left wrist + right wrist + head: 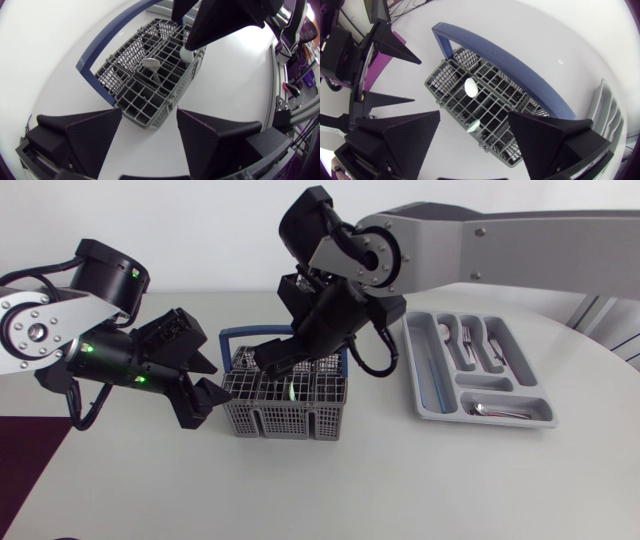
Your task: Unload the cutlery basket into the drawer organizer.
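My left jaws wide open, just beside basket [285,402] left end. Basket mid-counter [400,480], spoons [471,87] standing bowl-up inside. My right jaws open too, hovering over basket, gripping nothing. Organizer [430,380] at right, cutlery [470,340] lying in its slots.

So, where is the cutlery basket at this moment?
In the head view the cutlery basket stands near the middle of the table, between the left gripper and the drawer organizer, under the right gripper.
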You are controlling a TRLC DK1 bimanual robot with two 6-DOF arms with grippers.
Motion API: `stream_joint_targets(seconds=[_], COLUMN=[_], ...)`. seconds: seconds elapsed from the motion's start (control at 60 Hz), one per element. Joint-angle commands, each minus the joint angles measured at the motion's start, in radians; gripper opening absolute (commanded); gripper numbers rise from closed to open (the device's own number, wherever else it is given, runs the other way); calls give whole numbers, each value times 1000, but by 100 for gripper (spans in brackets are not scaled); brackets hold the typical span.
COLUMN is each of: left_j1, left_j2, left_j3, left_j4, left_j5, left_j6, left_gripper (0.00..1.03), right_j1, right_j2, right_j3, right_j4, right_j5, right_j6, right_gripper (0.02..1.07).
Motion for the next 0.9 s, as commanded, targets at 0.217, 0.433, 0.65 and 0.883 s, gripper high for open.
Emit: stream_joint_targets(seconds=[0.217,0.433,0.65,0.883], left_j1=[20,41,52,58], left_j2=[22,27,27,31], left_j3=[-31,-37,-38,-43], left_j4=[9,9,10,10], left_j5=[11,19,32,37], left_j6=[37,53,57,71], left_gripper=[94,94,94,94], right_j1=[46,49,30,53], right_j2=[-66,-14,-20,-40], right_j3=[-5,15,24,28], right_j4=[31,13,-13,-65], right_j5=[44,27,19,125], right_j6=[9,26,38,192], right_gripper=[91,103,103,102])
